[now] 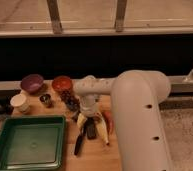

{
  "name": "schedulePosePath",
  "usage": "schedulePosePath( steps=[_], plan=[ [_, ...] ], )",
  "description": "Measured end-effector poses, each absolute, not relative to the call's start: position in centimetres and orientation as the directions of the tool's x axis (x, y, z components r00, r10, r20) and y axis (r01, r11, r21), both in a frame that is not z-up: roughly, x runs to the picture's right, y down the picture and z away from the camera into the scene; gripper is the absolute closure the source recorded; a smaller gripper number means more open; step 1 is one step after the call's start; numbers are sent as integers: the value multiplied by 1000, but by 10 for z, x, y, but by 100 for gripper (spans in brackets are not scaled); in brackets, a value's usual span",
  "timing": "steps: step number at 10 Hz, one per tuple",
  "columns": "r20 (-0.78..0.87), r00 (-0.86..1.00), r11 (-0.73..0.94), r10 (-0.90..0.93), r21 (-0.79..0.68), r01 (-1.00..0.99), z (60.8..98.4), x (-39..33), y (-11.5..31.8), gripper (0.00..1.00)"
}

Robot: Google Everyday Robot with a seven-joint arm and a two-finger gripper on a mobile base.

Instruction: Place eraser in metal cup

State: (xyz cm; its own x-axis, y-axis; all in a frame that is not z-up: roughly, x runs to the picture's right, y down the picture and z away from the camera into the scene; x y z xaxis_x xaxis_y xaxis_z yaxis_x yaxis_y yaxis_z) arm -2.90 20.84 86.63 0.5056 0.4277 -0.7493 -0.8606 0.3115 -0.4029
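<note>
We are looking at the gripper [88, 118] hovering low over the middle of the bench [92, 159], jaws spread wide and grasping nothing. It is just behind the eraser [91, 130], which is lying flat toward the front edge. A black-handled knife [80, 143] is crowding the eraser on the side of the green tray [27, 159], and a yellow fruit [104, 133] on the other. The metal cup [46, 100] is standing upright well apart, toward the back left corner, beside a white cup [20, 102] and in front of a purple bowl [32, 83]. We are judging the step in hand to be the pick, since the eraser is not yet lifted. Doing it well is calling for the jaws to be straddling the block's narrow width, dropping straight so they are missing knife and fruit, and closing only when low enough to catch so flat a piece. The carry is then asking for a clear lift over the dark cluster [67, 98] lying between eraser and cup, and a release directly above the cup's small mouth.
</note>
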Motion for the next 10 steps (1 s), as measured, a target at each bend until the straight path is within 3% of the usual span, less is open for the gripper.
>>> schedulePosePath(
  steps=[10],
  plan=[
    [-752,503,313,426,-399,-862,864,-25,203,26]
  ],
)
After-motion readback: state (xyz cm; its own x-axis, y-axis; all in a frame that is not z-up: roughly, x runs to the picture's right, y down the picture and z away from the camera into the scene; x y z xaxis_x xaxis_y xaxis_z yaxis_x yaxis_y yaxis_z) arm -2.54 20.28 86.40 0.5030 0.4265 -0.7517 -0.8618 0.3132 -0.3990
